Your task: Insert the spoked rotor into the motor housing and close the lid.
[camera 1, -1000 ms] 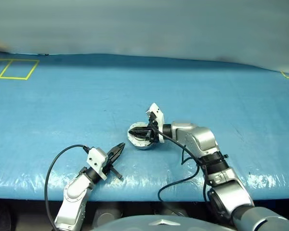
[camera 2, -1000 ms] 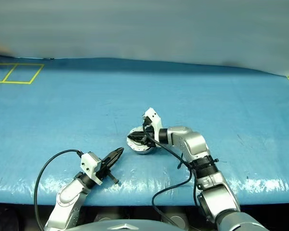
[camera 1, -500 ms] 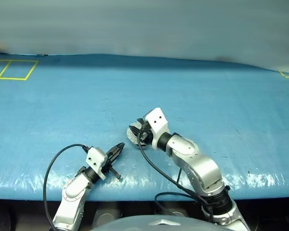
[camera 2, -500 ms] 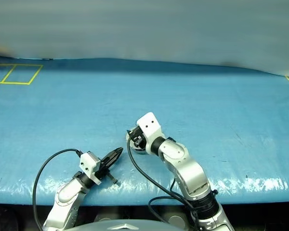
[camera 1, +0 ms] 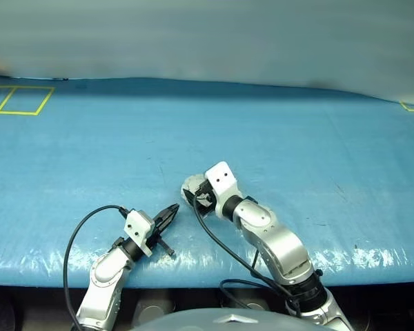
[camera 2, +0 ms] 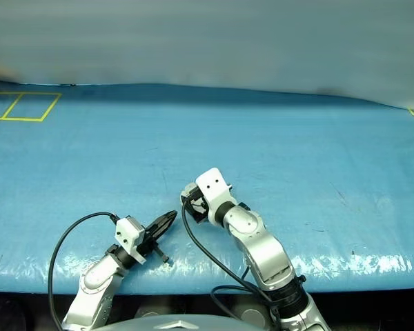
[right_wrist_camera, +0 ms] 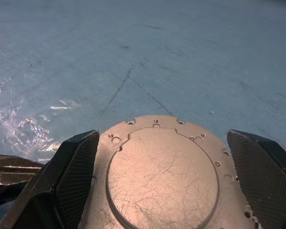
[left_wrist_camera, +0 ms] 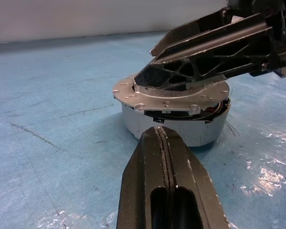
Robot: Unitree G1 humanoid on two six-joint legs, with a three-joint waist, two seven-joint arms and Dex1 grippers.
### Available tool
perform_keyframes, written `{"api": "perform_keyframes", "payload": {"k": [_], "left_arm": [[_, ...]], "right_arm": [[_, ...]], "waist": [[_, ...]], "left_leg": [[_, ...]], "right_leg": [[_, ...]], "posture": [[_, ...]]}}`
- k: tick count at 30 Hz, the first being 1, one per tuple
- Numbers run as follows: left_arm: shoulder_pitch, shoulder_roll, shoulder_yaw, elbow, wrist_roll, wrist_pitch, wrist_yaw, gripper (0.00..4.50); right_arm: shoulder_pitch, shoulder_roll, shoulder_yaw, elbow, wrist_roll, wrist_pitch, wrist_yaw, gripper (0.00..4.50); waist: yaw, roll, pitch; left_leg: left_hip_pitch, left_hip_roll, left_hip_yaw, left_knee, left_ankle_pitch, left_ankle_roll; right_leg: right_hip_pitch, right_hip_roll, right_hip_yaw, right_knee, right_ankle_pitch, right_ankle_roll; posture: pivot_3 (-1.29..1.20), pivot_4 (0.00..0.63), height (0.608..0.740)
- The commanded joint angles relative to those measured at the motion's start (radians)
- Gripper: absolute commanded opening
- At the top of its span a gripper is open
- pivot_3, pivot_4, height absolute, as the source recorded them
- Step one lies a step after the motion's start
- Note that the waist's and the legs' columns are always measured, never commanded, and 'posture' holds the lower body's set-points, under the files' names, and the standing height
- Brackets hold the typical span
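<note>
The grey motor housing [left_wrist_camera: 174,126] stands on the blue table between my two grippers. The lid [right_wrist_camera: 162,176], plain grey face up, lies on it slightly tilted, leaving a narrow gap where copper windings [left_wrist_camera: 218,108] show. The spoked rotor is hidden. My right gripper [camera 1: 196,195] is open, one finger on each side of the lid, and one of these black fingers [left_wrist_camera: 205,52] reaches over the lid's top. My left gripper [camera 1: 171,212] is shut and empty. It points at the housing from a short way off on its near left.
A blue, wrinkled sheet [camera 1: 297,152] covers the table, and its front edge runs beneath my arms. Yellow tape squares [camera 1: 17,100] mark the far left corner. Black cables [camera 1: 76,241] loop from both wrists.
My right gripper has opened. Its wrist turned and the arm swung in, so it now reaches the housing from the near side instead of the right. The left arm stayed still.
</note>
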Motion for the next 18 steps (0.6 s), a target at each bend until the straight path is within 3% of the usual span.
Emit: {"api": "perform_keyframes", "payload": {"k": [1, 10, 13, 16, 18], "left_arm": [[0.0, -0.004, -0.005, -0.048, -0.002, -0.004, 0.006, 0.0], [0.002, -0.002, -0.004, -0.046, -0.005, -0.006, 0.008, 0.0], [0.0, -0.001, -0.003, -0.042, -0.005, -0.008, 0.006, 0.0], [-0.002, 0.0, -0.003, -0.04, -0.004, -0.008, 0.005, 0.0], [-0.002, 0.001, -0.003, -0.04, -0.003, -0.008, 0.005, 0.0]], "right_arm": [[-0.002, -0.021, 0.023, -0.003, -0.034, -0.045, 0.003, 4.48], [0.022, -0.01, 0.015, 0.008, -0.016, -0.046, 0.018, 4.48], [0.027, -0.006, 0.008, 0.016, -0.014, -0.05, 0.02, 3.9], [0.027, -0.003, 0.004, 0.017, -0.015, -0.052, 0.022, 3.04], [0.024, -0.003, 0.001, 0.011, -0.015, -0.047, 0.025, 3.04]], "waist": [[0.0, 0.0, 0.0], [0.0, 0.0, 0.0], [0.0, 0.0, 0.0], [0.001, 0.0, 0.0], [0.001, 0.0, 0.0]], "left_leg": [[0.0, 0.0, 0.0, 0.0, 0.0, 0.0], [0.0, 0.0, 0.0, 0.0, 0.0, 0.0], [0.0, 0.0, 0.0, 0.0, 0.0, 0.0], [0.0, 0.0, 0.0, 0.0, 0.0, 0.0], [0.0, 0.0, 0.0, 0.0, 0.0, 0.0]], "right_leg": [[0.0, 0.0, 0.0, 0.0, 0.001, 0.001], [0.0, 0.0, 0.0, 0.0, 0.001, 0.001], [0.0, 0.0, 0.0, 0.0, 0.001, 0.001], [0.0, 0.0, 0.0, 0.0, 0.001, 0.001], [0.0, 0.0, 0.0, 0.0, 0.001, 0.001]], "posture": [[0.0, 0.15, 0.74], [0.0, 0.15, 0.74], [0.0, 0.15, 0.74], [0.0, 0.15, 0.74], [0.0, 0.15, 0.74]]}}
